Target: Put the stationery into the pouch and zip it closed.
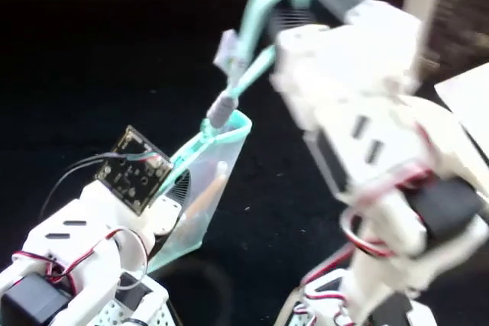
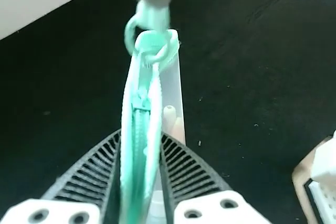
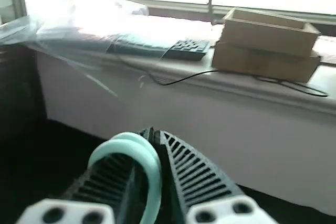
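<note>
Glossy clear plastic pouch [image 1: 200, 202], matt table [image 1: 76, 59]

Black table [image 1: 92, 74] right across. The pouch [image 1: 219, 156] is clear plastic edged in mint green, with a mint zip [image 2: 137, 145] and a matching mint strap [image 3: 126, 139]. Inside it is a tan, wood-toned stick [image 1: 203, 196]. The left end effector [image 2: 140, 136] and right end effector [image 3: 152, 136] have black ribbed fingers on white bodies.

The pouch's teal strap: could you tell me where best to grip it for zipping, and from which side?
Grip the teal strap at the far bend of its loop, from the side away from the pouch. It runs in line with the zipper edge the left gripper clamps; the right gripper pinches it so.
</note>
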